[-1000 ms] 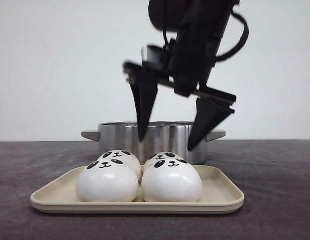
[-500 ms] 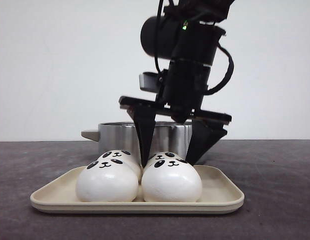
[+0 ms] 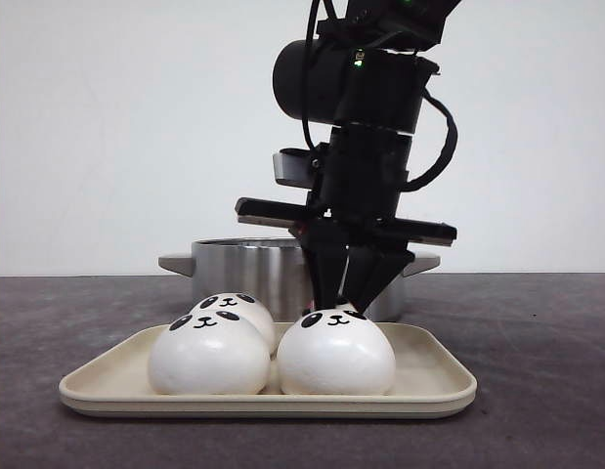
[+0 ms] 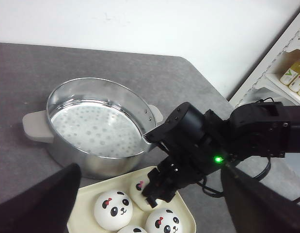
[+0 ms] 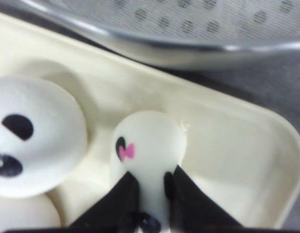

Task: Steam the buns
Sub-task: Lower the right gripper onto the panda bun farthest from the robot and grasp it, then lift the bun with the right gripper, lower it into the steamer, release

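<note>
A: Buns first, then — going left to right, we see the front-left bun (image 3: 208, 352) and the one behind it (image 3: 238, 311) sitting on the cream tray (image 3: 434, 383), untouched.

B: And the steamer pot (image 4: 91, 131) behind the tray is bare inside, so we judge nothing is loaded yet.

A: Further right, our right gripper (image 3: 345, 293) has its fingers pinched onto the back-right bun (image 5: 150, 145), squashing it narrow.

B: The front-right bun (image 3: 335, 354) waits just ahead. Our left gripper (image 4: 150, 204)? Fingers spread wide, holding nothing.

A: All four transfers remain, we reckon.
</note>
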Motion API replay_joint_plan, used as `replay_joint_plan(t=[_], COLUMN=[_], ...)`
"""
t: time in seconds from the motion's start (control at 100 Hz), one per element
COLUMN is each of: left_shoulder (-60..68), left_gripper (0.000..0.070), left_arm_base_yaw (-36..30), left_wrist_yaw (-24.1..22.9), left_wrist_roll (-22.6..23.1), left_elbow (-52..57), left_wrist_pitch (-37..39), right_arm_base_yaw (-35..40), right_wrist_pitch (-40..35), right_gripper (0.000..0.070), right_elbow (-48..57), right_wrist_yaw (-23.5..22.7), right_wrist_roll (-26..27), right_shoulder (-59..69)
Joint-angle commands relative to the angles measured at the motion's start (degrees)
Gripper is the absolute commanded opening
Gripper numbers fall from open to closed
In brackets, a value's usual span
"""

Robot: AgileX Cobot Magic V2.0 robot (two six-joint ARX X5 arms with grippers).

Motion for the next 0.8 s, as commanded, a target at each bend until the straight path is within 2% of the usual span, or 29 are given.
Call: replay_joint_plan(t=[0.0, 0.19, 0.32, 0.59, 0.79], left_shoulder=[0.3, 0.3, 0.3, 0.3, 0.3], left_gripper=[0.0557, 0.0557, 0.0557, 0.0556, 0.0556], left_arm_base_yaw=[-0.2, -0.2, -0.2, -0.2, -0.2], left_wrist_yaw=[0.2, 0.1, 0.0, -0.1, -0.2], left_wrist_roll=[1.0, 1.0, 1.0, 1.0, 1.0], left_elbow=[1.1, 1.1, 1.1, 1.1, 1.1], left_wrist_pitch=[0.7, 0.7, 0.9, 2.5, 2.1], right_arm_base_yaw=[1.3, 3.6, 3.9, -0.5, -5.2], right_wrist_pitch=[0.0, -3.4, -2.0, -3.5, -3.7], right_gripper=[0.0, 0.0, 0.0, 0.0, 0.0], right_elbow=[1.9, 5.0, 10.3, 28.9, 35.2], right_wrist_yaw=[-0.5, -2.5, 0.6, 5.5, 5.8], right_wrist_roll=[-2.6, -6.0, -7.9, -15.1, -17.1], right_shoulder=[-3.6, -14.9, -19.8, -15.9, -8.8])
